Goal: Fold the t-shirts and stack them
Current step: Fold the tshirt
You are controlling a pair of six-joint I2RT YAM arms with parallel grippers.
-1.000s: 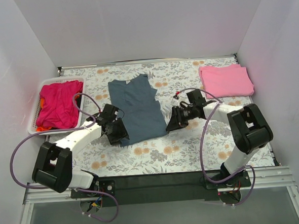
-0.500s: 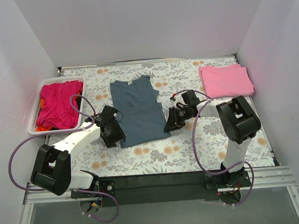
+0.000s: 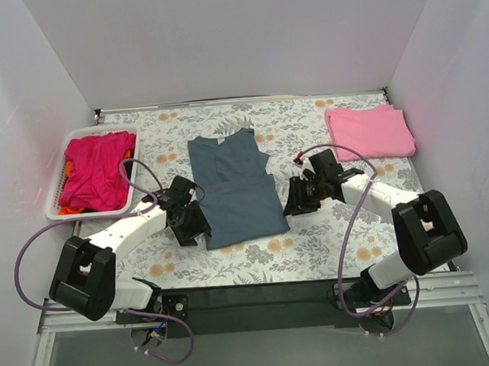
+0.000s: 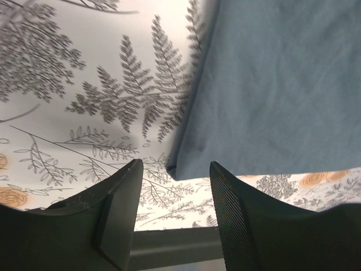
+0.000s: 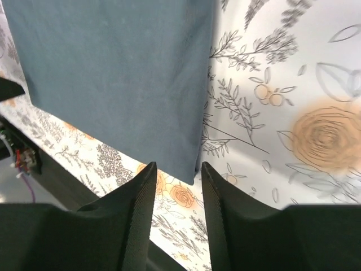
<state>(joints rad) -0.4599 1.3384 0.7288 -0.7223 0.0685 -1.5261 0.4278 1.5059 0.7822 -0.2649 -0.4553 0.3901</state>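
A dark blue-grey t-shirt (image 3: 235, 188) lies folded into a long strip on the middle of the floral table. My left gripper (image 3: 194, 224) sits at its near left corner. In the left wrist view the left gripper (image 4: 176, 165) is open and empty, the shirt (image 4: 282, 84) just ahead of its tips. My right gripper (image 3: 296, 203) is at the near right corner. Seen from the right wrist, the right gripper (image 5: 178, 167) is open, and the shirt's (image 5: 113, 73) corner lies on the table beyond the gap. A folded light pink t-shirt (image 3: 368, 131) rests at the back right.
A white slotted basket (image 3: 53, 203) at the left holds a crumpled magenta shirt (image 3: 97, 169), with orange-red cloth (image 3: 67, 211) showing at its near end. White walls close in three sides. The table's dark front rail (image 3: 260, 296) runs between the arm bases.
The blue-grey shirt has shifted right and lies straighter. The right gripper moved right with it, and the right arm's elbow swung out to the right. The right jaws have parted a little.
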